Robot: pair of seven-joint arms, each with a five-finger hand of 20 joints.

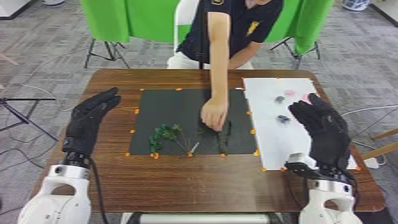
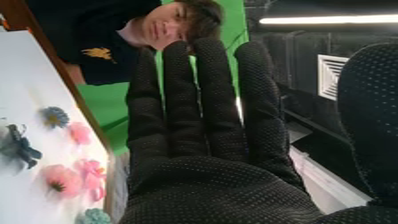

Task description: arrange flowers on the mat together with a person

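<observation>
Black mat attended by a person; robot's hands open at either side

We find the person's hand over the black mat, fingers down beside the dark stems; whether it pinches one we cannot tell. We judge it to be placing or adjusting greenery. The robot's left hand is held beside the mat, fingers straight and grasping nothing. The right hand is spread, thumb well apart from upright, straight fingers, palm bare. We take both positions as deliberate, leaving the person's arm a free way in

The leafy greenery lies at the mat's left part, towards the robot. Near it a pale-ended stem slants, its pale end towards the robot; the dark stems run roughly near to far. The blue flower and pink flower rest on the white sheet, presumably as stock within the right hand's reach. We cannot establish a long axis for these round heads
</observation>
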